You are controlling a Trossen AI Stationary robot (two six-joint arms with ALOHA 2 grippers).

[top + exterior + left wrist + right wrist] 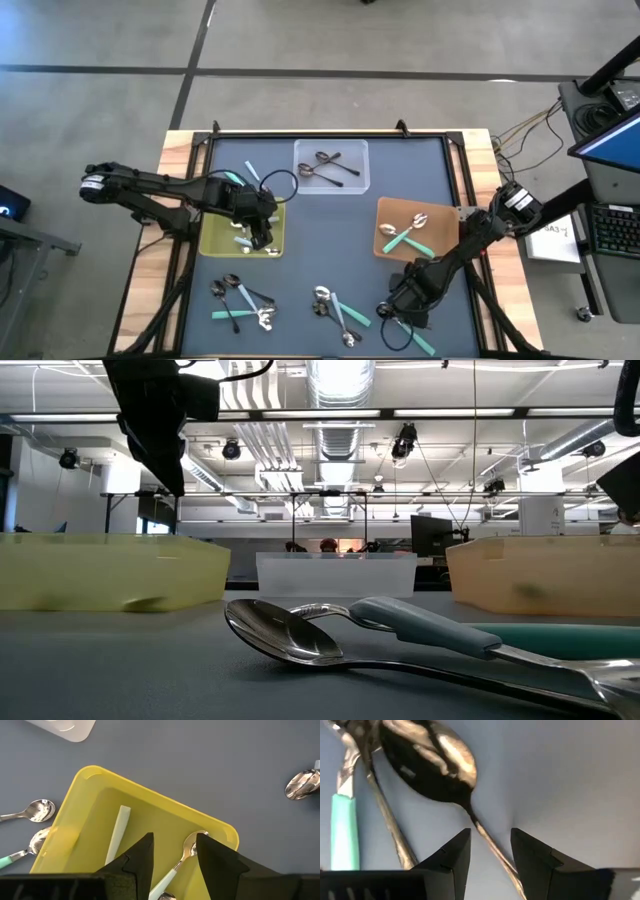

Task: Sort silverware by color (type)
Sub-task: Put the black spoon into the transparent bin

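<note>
My left gripper (258, 228) (175, 837) hangs open over the yellow tray (150, 805). A pale-blue-handled spoon (191, 845) lies in the tray below the gap between the fingers, and a second pale handle (118, 834) lies beside it. My right gripper (398, 308) (491, 834) is low over the table's near right part, open. Its fingers stand on either side of the thin handle (487, 845) of an all-dark-metal spoon (430, 755) lying on the mat. A teal-handled utensil (344, 830) lies next to that spoon.
The clear tray (332, 165) at the far middle holds dark metal utensils. The orange-brown tray (390, 212) on the right holds teal-handled spoons. Loose silverware lies in piles near the near edge (238, 300) (338, 312) (415, 335). Two more spoons (37, 812) lie beside the yellow tray.
</note>
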